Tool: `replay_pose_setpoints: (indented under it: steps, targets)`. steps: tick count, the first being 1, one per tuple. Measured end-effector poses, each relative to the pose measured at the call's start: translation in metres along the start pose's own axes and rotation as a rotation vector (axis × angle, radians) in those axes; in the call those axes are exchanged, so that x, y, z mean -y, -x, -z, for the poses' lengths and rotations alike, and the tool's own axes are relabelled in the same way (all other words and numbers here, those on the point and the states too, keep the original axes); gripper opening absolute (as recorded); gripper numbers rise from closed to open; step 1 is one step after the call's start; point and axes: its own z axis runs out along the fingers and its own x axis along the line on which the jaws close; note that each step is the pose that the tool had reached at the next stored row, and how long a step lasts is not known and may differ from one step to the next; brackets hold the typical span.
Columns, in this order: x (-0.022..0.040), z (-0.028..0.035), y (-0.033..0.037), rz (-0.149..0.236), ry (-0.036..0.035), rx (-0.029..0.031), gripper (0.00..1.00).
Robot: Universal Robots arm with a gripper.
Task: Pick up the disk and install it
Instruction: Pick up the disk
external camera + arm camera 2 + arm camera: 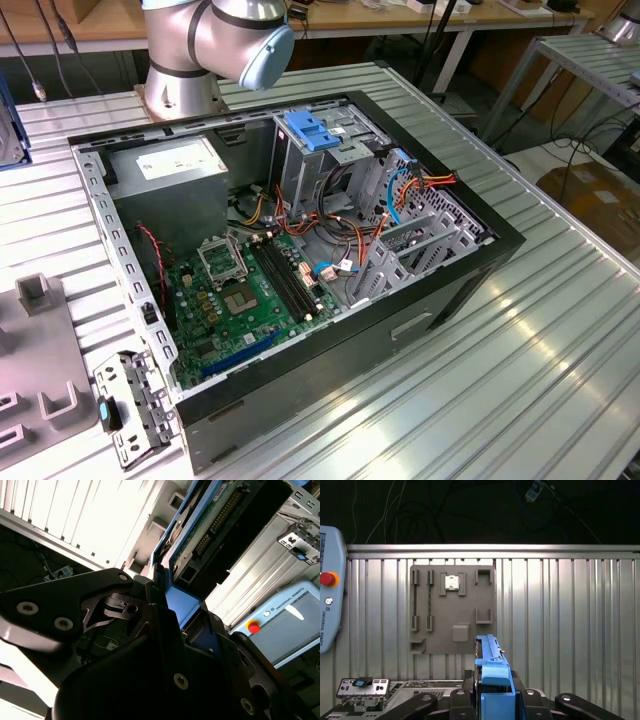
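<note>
In both wrist views my gripper (493, 692) is shut on the disk (492, 664). Its black fingers (527, 700) press on either side of the disk's blue carrier rail. In the second wrist view the disk (202, 527) is seen edge-on, with its green circuit board and connector showing, and the gripper (176, 614) clamps its blue end. The disk hangs above the ribbed metal table, over a grey fixture plate (452, 611). In the exterior view the open computer case (300, 260) lies on the table, with a grey drive cage topped by a blue latch bracket (314, 131).
The arm's base (185, 60) stands behind the case. Inside the case are a power supply (180, 160), a motherboard (240, 295) and loose cables (400, 190). A grey fixture plate (40, 370) and a metal bracket (130, 405) lie at the exterior view's left. A teach pendant (330, 590) rests on the table.
</note>
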Motion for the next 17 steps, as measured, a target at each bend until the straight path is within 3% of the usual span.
replay_pose_setpoints:
  steps: [6, 11, 17]
  targets:
    - [0.0073, 0.0002, 0.0001, 0.0, 0.0, 0.0001, 0.37]
    - [0.0219, 0.0005, 0.0003, 0.0, 0.0, 0.0001, 0.37]
    - [0.0346, 0.0009, 0.0004, 0.0, 0.0, 0.0, 0.37]
